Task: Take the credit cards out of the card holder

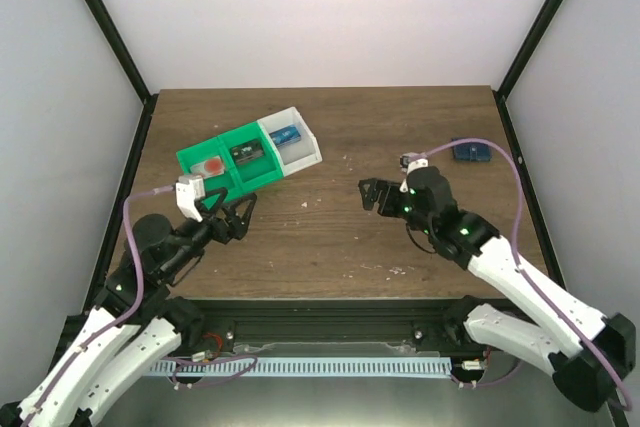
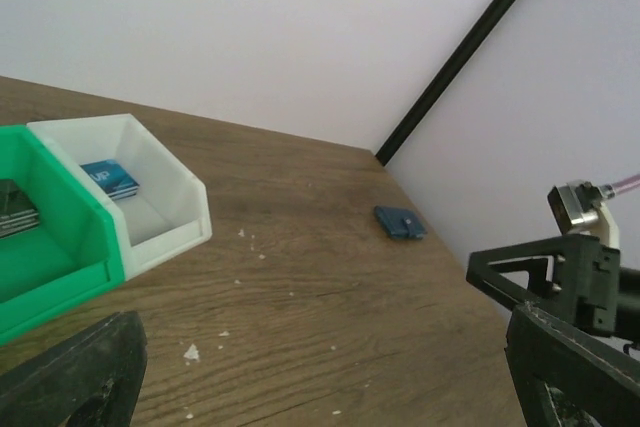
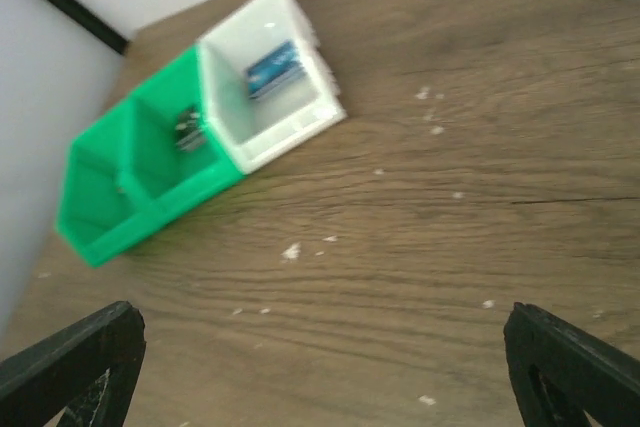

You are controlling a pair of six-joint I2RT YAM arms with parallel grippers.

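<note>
The card holder (image 1: 470, 151) lies flat and folded on the table (image 1: 330, 247), at its far right near the right edge and well apart from both arms; in the overhead view its long axis runs roughly left to right, slightly tilted. The right pincer (image 1: 374, 196) is much the nearer, but it points left toward the middle of the table, so the holder sits behind it and to its right; its fingers are spread wide, grasping nothing. The left pincer (image 1: 232, 215) hovers beside the green tray (image 1: 220, 139), likewise released and empty; a blue card (image 1: 285, 134) rests in the adjoining white tray (image 1: 305, 155). The coming move, I judge, needs the right arm to swing round toward that far right corner.
</note>
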